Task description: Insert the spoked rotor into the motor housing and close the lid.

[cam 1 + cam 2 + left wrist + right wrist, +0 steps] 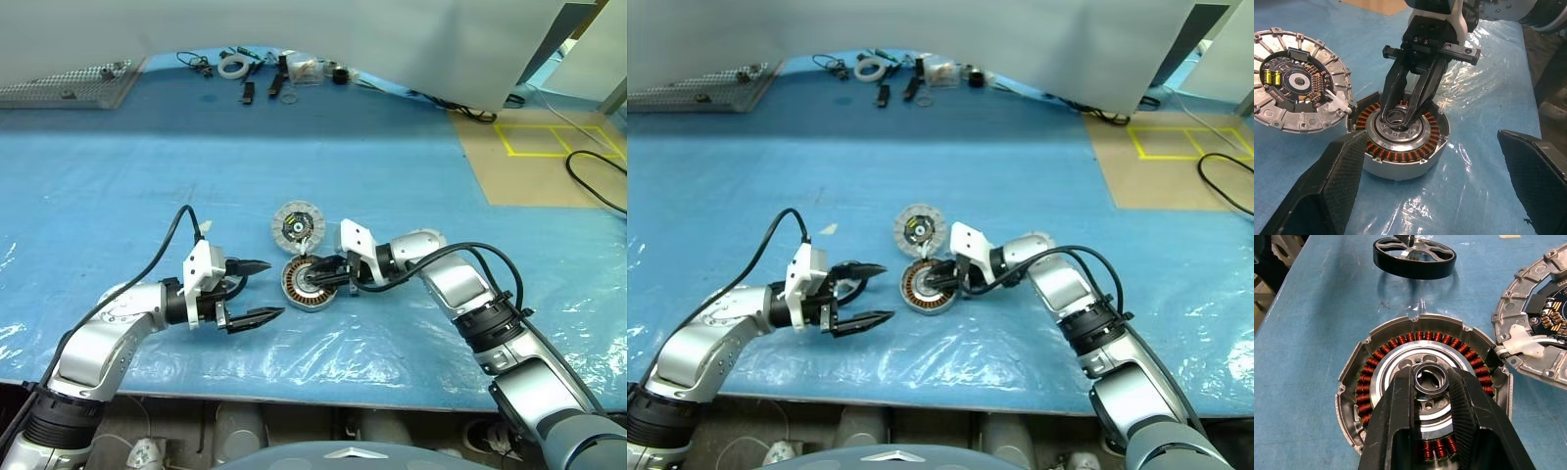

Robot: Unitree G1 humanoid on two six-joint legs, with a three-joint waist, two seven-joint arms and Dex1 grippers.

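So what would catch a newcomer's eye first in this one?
The copper-wound ring sitting inside the round metal cup mid-mat, with the right gripper pinching the hub at its centre. Just behind lies the lid, its circuit-board face up, touching the cup's rim. The left gripper hovers wide open beside the cup.

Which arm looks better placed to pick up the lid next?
Left, probably. The left pincer hangs open and empty beside the motor housing, with the lid just beyond. The right pincer is clamped on the hub at the centre, inside the housing.
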